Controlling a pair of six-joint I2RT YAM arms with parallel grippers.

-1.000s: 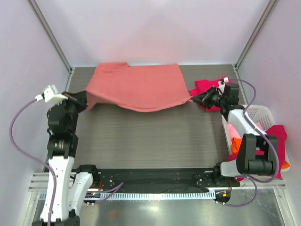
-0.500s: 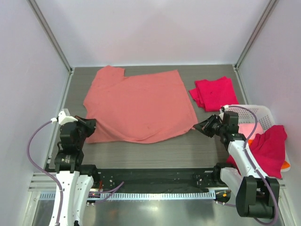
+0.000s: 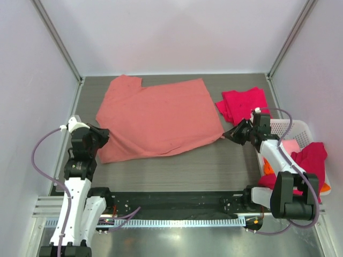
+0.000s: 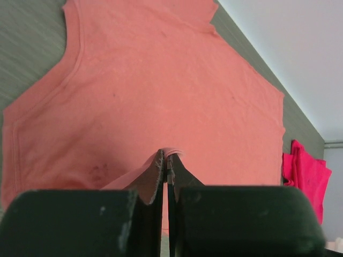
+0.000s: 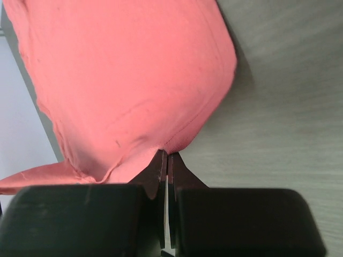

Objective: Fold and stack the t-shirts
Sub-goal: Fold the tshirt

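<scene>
- across the grey wood-grain table (image 3: pixel 203 166), seen from above, a salmon-pink cloth t-shirt (image 3: pixel 161 115) is lying spread flat, the left gripper (image 3: pixel 102 138) pinching a fold near its left edge and the right gripper (image 3: pixel 230 134) its near right corner.
- a folded crimson-red cloth t-shirt (image 3: pixel 244 104) is sitting far right, near a white plastic lattice basket (image 3: pixel 289 127).
- left wrist view: the jaws are clamping a raised salmon fold.
- right wrist view: the jaws are gripping the shirt's hem.

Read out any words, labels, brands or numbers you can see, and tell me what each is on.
None: no text can be read. The salmon-pink t-shirt, the folded crimson t-shirt and the white basket are plain, and nothing else in view carries legible marking.
</scene>
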